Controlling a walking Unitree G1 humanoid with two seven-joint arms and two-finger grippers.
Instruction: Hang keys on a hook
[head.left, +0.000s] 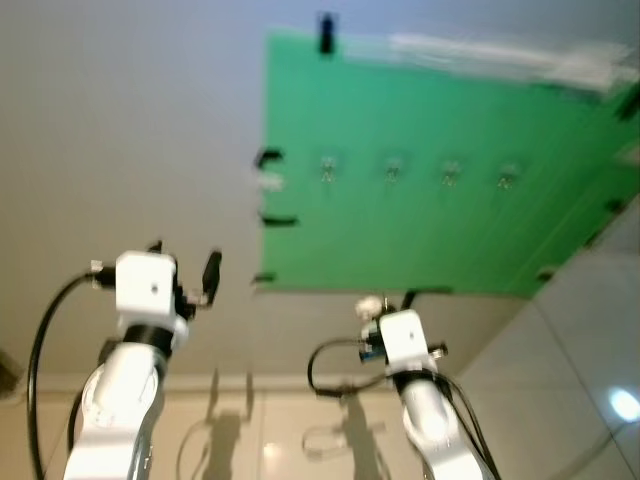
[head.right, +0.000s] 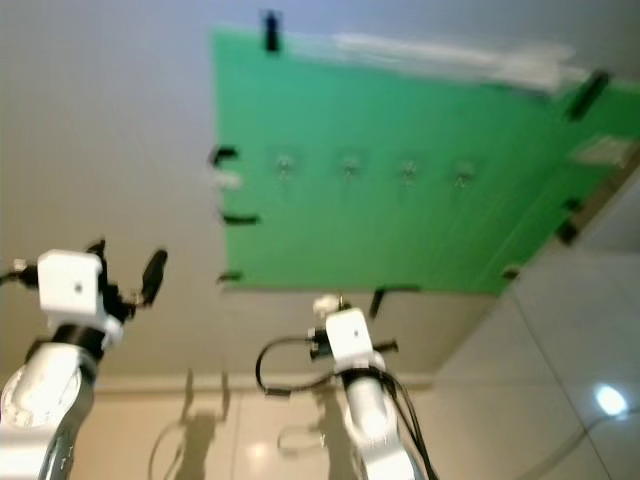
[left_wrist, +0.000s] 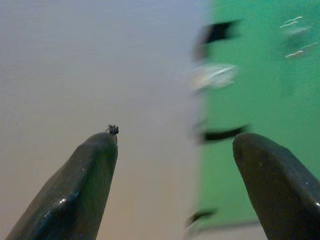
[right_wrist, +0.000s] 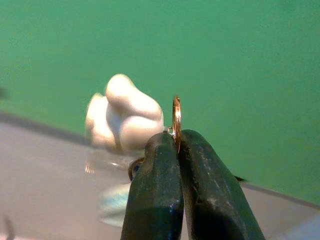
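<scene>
I'm carrying the keys: right tool pinched tight on the key ring, below the green board. Left tool gapes wide, idle. Next I'd lift the ring onto a hook.

**A:** What stands ahead of your arms?

**B:** A flat green board fixed on a pale grey wall, with four small clear hooks in a row, well apart. Strips of black tape lie flat along its edges.

**A:** Is there room to reach?

**B:** Yes. My right gripper, pinched on a thin copper key ring, faces bare green. My left gripper, fingers spread, points at the board's taped edge and bare wall.
</scene>
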